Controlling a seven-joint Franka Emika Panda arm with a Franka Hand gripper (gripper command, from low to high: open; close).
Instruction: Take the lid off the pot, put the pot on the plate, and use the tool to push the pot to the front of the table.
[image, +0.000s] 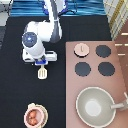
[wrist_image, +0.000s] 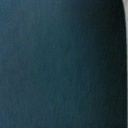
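Table (image: 15, 85): black surface filling the exterior view's left and middle; the wrist view shows only a dark blank patch, nothing to tell from it.
Pot (image: 35, 116): at the exterior view's bottom left, uncovered, reddish inside showing. It sits on the plate (image: 27, 109), whose cream rim peeks out around it, so I judge the lifting and placing steps done.
Gripper (image: 42, 63): in the exterior view's upper left-centre, hanging over the table directly above the tool; whether it is parted or pressed together cannot be told.
Tool (image: 43, 73): cream spatula just below the gripper toward the exterior view's bottom, its handle end running up under the hand and its slotted head pointing toward the pot. Whether it is gripped or merely lying there cannot be told. It lines up roughly with the pot, well apart from it, which suits pushing.
Lid (image: 81, 48): pale disc with its knob up, resting on the stove's upper-left burner at the exterior view's right, beside the other burners (image: 102, 51), likely parked there out of the way.
Sink (image: 96, 106): large grey basin with a faucet, at the exterior view's bottom right, in the counter.
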